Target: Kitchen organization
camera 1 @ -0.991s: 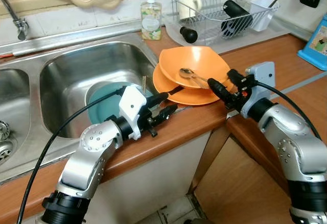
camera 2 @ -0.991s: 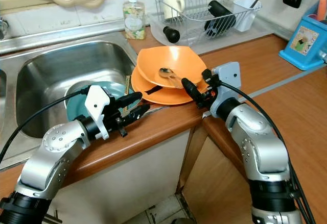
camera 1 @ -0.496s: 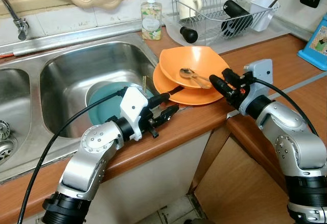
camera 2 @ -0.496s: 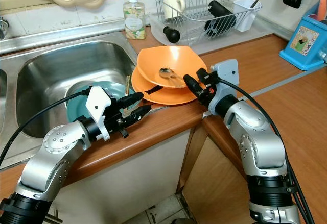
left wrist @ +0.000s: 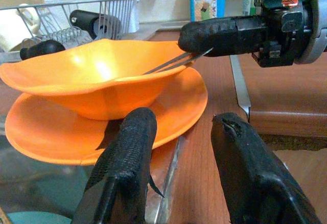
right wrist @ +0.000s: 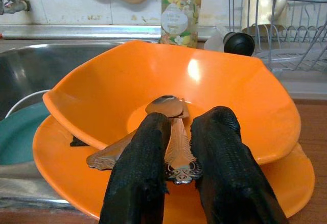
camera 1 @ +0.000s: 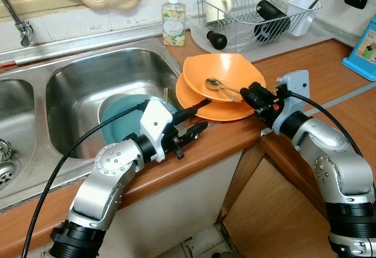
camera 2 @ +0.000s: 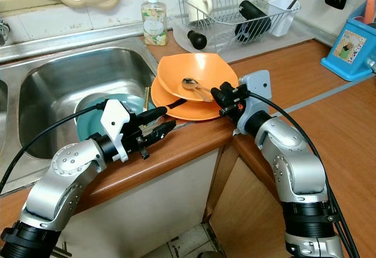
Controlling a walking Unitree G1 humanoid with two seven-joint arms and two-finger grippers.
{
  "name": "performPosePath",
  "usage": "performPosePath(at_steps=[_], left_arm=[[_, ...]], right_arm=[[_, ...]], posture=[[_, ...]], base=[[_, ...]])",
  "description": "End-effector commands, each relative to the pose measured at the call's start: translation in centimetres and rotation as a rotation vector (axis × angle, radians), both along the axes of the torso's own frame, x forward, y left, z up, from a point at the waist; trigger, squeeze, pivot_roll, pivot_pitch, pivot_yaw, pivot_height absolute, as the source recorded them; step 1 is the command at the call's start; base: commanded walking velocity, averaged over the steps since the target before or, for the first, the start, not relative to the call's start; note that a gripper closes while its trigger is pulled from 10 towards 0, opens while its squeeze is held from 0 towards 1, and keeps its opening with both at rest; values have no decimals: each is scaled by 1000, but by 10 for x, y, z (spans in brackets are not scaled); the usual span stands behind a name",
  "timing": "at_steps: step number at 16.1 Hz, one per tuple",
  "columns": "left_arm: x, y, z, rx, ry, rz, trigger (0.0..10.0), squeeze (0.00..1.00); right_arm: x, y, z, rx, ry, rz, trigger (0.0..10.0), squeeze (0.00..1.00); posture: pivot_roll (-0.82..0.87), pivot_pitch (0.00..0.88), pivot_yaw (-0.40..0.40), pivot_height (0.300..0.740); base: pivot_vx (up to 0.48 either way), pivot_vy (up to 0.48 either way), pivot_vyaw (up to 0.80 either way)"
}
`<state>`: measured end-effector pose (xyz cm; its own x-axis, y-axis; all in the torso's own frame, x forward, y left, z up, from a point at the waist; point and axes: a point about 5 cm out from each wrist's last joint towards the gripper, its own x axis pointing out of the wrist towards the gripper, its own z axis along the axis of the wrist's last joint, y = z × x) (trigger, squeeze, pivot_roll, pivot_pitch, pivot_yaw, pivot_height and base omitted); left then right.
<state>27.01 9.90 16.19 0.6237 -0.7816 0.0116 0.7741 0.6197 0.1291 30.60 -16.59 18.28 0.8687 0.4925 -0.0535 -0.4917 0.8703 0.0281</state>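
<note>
Two orange dishes sit stacked on the wooden counter [camera 1: 305,64] at the sink's [camera 1: 76,90] 3 o'clock edge: a bowl [camera 1: 223,73] resting on a plate [camera 1: 220,111]. Cutlery lies in the bowl, a spoon [camera 1: 212,84] with its head toward 10 o'clock and its handle running out toward 4 o'clock, with at least one more handle beside it.

At the bowl's 4 o'clock rim the right gripper [camera 1: 254,95] reaches in. Its fingers [right wrist: 138,168] are clenched close around the ornate end of one handle, which shows in the narrow gap between them in the right wrist view.

Low at the counter's front edge, at the plate's 7 o'clock, hovers the left gripper [camera 1: 194,123]. Its jaws are released, spread apart and grasping nothing, and they point at the plate rim.

Inside the sink, a teal plate [camera 1: 117,120] lies flat. Toward 11 o'clock from the dishes stands a soap bottle [camera 1: 174,17], and toward 1 o'clock a wire rack [camera 1: 258,11] holds a mug, a dark bottle and a white cup.
</note>
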Motion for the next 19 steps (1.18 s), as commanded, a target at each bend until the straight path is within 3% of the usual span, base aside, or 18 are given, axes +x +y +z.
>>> performPosePath(at_steps=[1, 4, 7, 9, 12, 13, 14, 15, 17, 19], left_arm=[[2, -1, 6, 12, -22, -3, 10000, 0], [3, -4, 12, 57, -71, -19, 10000, 0], [8, -9, 22, 157, -175, -20, 10000, 0], [12, -17, 32, 230, -280, -12, 10000, 0], [16, -26, 44, 233, -379, 16, 10000, 0], [21, -25, 46, 277, -432, 45, 5922, 0], [26, -21, 46, 323, -471, 85, 4784, 0], [28, -19, 45, 346, -480, 97, 4118, 0], [32, -16, 40, 422, -498, 102, 4471, 0], [35, -14, 38, 439, -497, 122, 4471, 0]], right_arm=[[2, 0, 3, 13, -2, -3, 0, 0], [2, -9, 11, -43, -33, -55, 0, 0], [1, -19, 24, -129, -102, -119, 0, 0], [-2, -13, 37, -97, -137, -87, 0, 0], [-13, 6, 45, -58, -151, 77, 0, 0], [-17, 13, 48, -28, -154, 127, 0, 0], [-20, 20, 52, 1, -155, 175, 0, 0], [-23, 23, 52, 9, -154, 205, 0, 0], [-30, 33, 53, 36, -146, 284, 0, 0], [-32, 36, 54, 45, -143, 309, 0, 0]], posture=[[-139, 0, 18, 740], [-146, 0, 29, 740], [-149, 0, 36, 740], [-147, 0, 38, 740], [-144, 0, 39, 740], [-144, 0, 40, 740], [-144, 0, 42, 740], [-143, 0, 42, 740], [-140, 0, 43, 740], [-139, 0, 43, 740]], base=[[0, 0, 0], [0, 0, 0], [0, 0, 0], [0, 0, 0], [0, 0, 0], [0, 0, 0], [0, 0, 0], [0, 0, 0], [0, 0, 0], [0, 0, 0]])
